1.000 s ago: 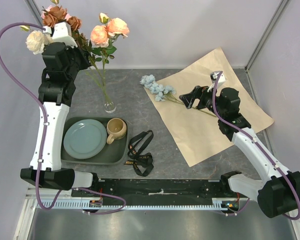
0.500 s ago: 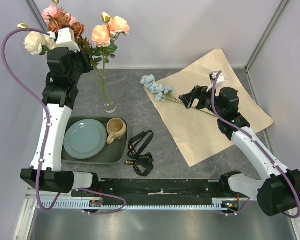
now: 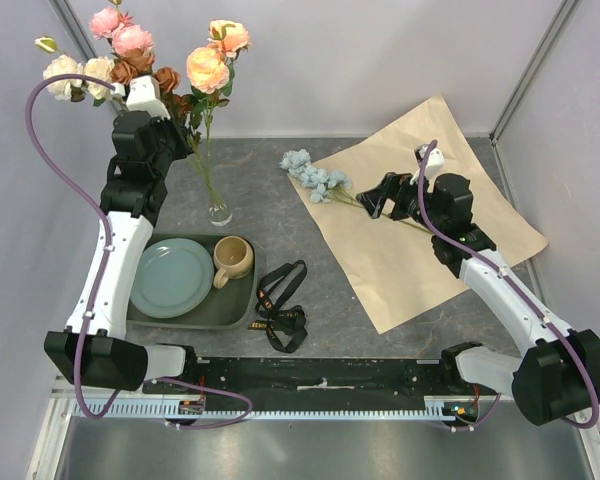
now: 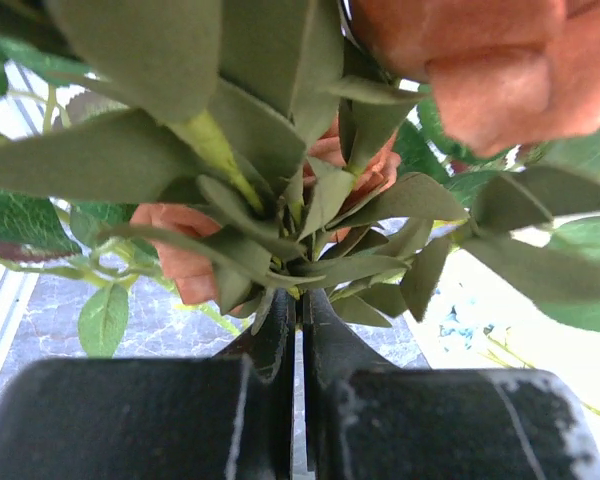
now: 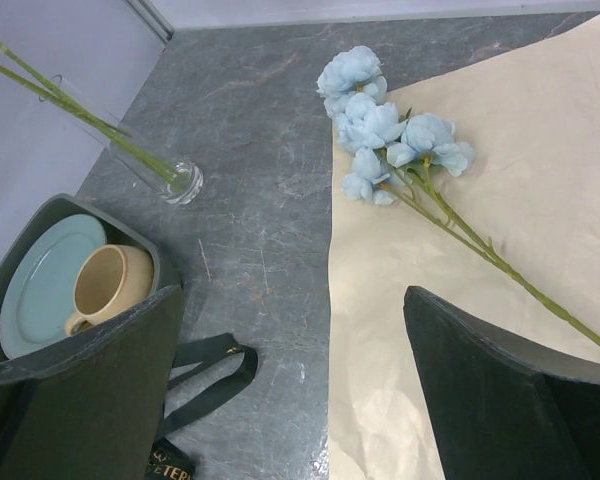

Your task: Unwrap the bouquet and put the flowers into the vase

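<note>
My left gripper (image 3: 184, 118) is shut on the stems of a bunch of flowers (image 3: 206, 70), held high at the back left. The blooms are peach, pink, cream and rust. Their thin stems run down into the clear glass vase (image 3: 218, 211). In the left wrist view leaves and a peach bloom (image 4: 185, 262) crowd the shut gripper (image 4: 301, 297). One light blue flower (image 3: 315, 178) lies at the kraft paper's (image 3: 450, 245) left edge. My right gripper (image 3: 376, 196) hangs open over its stem. The right wrist view shows that gripper (image 5: 295, 292) empty, the blue flower (image 5: 380, 125) ahead and the vase (image 5: 176, 180) to the left.
A dark green tray (image 3: 235, 312) in front of the vase holds a blue-grey plate (image 3: 170, 278) and a tan mug (image 3: 232, 258). A loose black ribbon (image 3: 280, 302) lies on the grey table beside the tray. White walls enclose the back and sides.
My left arm has come down, lowering the bunch toward the vase. The right gripper has hardly moved and stays open over the paper.
</note>
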Available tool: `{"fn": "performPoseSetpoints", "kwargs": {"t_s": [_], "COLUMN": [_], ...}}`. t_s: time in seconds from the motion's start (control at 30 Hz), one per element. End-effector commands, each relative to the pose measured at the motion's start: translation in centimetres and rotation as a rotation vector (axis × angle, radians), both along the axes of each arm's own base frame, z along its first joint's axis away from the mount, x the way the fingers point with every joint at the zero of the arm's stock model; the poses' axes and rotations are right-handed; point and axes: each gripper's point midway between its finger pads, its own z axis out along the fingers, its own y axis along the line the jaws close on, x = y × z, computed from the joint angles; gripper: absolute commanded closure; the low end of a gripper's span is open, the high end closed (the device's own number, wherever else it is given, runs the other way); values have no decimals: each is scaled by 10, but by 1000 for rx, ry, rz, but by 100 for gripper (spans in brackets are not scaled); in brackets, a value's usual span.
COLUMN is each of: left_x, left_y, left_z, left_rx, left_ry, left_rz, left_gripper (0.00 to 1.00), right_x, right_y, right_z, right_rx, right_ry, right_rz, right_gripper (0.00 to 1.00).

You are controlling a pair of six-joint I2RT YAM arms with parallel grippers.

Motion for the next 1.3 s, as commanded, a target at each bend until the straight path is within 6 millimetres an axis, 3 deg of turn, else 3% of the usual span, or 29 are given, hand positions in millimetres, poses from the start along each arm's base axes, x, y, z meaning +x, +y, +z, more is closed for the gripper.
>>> {"fn": "performPoseSetpoints", "kwargs": {"t_s": [0.0,0.47,0.57,0.9,1.0,1.17,1.2,1.27], "left_x": [-1,7,7,-4,-11,-27,-30,-36], "left_y": [6,11,11,6,4,-1,-1,-4], "left_z": [4,-47,-51,-49,-40,-20,-16,-9], "left_rx": [-29,-19,-23,-57,-77,-106,-108,-117], "left_ry": [-61,19,26,36,21,-18,-21,-26], "left_rz": [38,70,74,52,41,14,9,-5], "left_gripper": [98,98,94,55,42,33,24,18], "right_x": [5,15,17,23,25,29,30,33], "right_y": [4,11,12,16,18,19,20,19], "right_z": [17,-13,-19,-36,-37,-38,-39,-40], "right_rx": [17,10,2,-21,-28,-42,-46,-62], "right_ry": [-36,48,58,109,113,122,123,123], "right_rz": [6,22,24,21,17,14,13,8], "right_gripper": [2,2,2,2,2,2,2,2]}}
